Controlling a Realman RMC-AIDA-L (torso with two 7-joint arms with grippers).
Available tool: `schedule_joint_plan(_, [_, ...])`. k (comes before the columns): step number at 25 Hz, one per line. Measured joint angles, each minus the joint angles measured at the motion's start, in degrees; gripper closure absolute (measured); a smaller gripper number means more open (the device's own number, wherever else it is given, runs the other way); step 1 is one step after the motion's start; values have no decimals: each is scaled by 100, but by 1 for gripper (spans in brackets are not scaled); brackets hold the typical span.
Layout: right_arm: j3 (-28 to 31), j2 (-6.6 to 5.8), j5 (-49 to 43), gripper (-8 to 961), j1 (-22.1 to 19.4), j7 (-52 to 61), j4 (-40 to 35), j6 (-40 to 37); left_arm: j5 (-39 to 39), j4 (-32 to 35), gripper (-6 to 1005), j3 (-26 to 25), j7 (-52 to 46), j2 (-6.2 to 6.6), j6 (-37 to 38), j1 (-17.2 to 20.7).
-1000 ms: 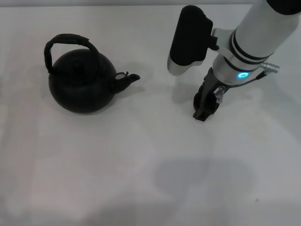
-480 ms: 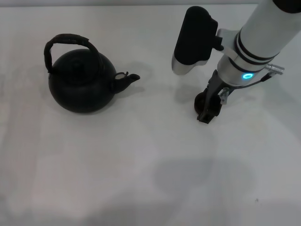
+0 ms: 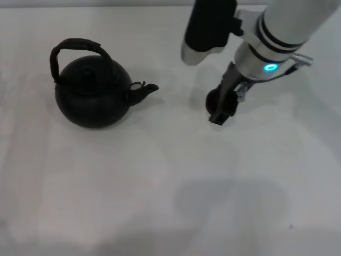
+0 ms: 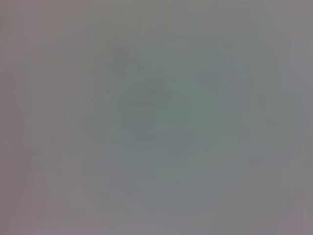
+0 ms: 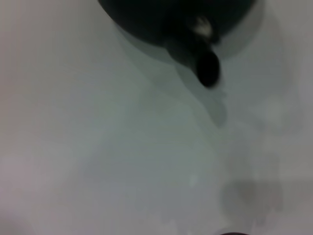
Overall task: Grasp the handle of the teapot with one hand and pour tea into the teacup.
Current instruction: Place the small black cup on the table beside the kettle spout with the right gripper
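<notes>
- We see the teapot [image 3: 93,96], round and matte black, on the left of the white table [image 3: 160,186], its rough wrapped handle [image 3: 77,47] arching over the top.
- Our right gripper [image 3: 219,109] hangs right of the spout, with the small dark teacup [image 3: 213,99] at its fingers; we can't tell the jaw state.
- The right wrist view shows the spout [image 5: 205,66] close up; the left wrist view shows only blank grey.

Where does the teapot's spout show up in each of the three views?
Head view: the spout juts from the teapot toward the right tool.
Left wrist view: not in it, nothing recognisable.
Right wrist view: the spout shows near the frame edge.
Shared landmark: the pale spot at the spout base.
</notes>
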Motion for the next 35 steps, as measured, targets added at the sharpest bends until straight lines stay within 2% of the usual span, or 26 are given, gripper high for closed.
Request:
schedule_joint_plan(7, [-624,9,504,190,287,14,40,-72,4,-8,306,14,4,-1,2,-92])
schedule_joint_plan(15, [-1291,10,895,176,379,175,95,-497,5,-8,306,4,6,-1,-1,-139])
schedule_joint_plan(35, [-1835,10,1156,141,402,205,290,-818,14,3,305,24,7,-9,-16,-145])
